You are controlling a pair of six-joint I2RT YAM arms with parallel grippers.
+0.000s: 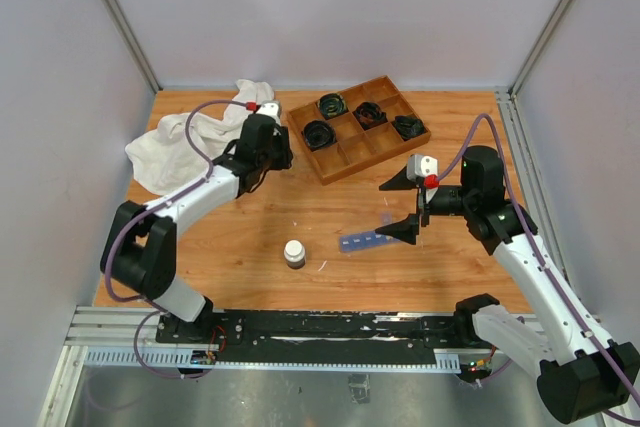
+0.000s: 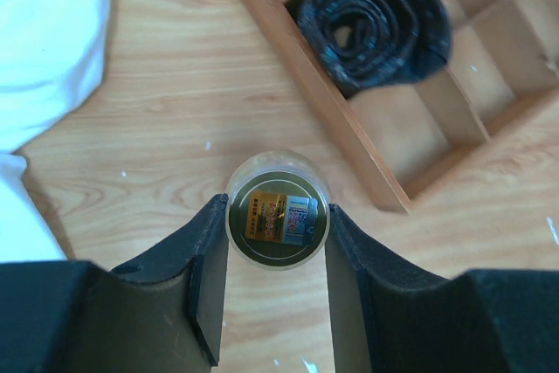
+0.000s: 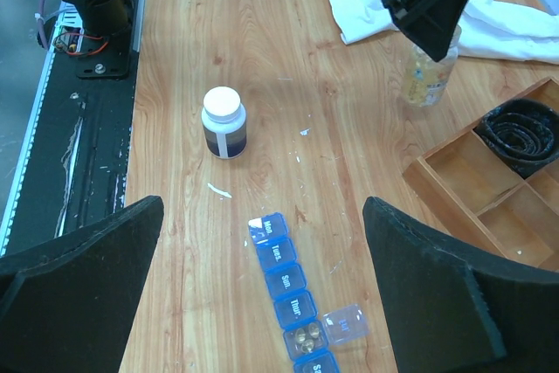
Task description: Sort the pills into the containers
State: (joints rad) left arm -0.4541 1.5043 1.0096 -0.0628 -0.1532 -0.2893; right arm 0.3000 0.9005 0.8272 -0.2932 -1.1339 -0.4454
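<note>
The blue pill-organizer strip (image 1: 365, 241) lies on the wood table, and it also shows in the right wrist view (image 3: 284, 281). One compartment has its clear lid (image 3: 345, 322) flipped open, with a few amber pills (image 3: 306, 335) inside. My right gripper (image 1: 395, 210) hangs wide open and empty above the strip (image 3: 264, 205). My left gripper (image 1: 268, 147) is shut on a clear jar (image 2: 278, 216), fingers (image 2: 205, 294) against its sides. The jar (image 3: 425, 76) holds yellowish pills and is held in the air beside the wooden tray.
A small dark bottle with a white cap (image 1: 294, 252) stands left of the strip (image 3: 224, 124). A wooden divided tray (image 1: 330, 172) with rolled-up dark cloth items sits at the back. A white cloth (image 1: 180, 142) lies at the back left.
</note>
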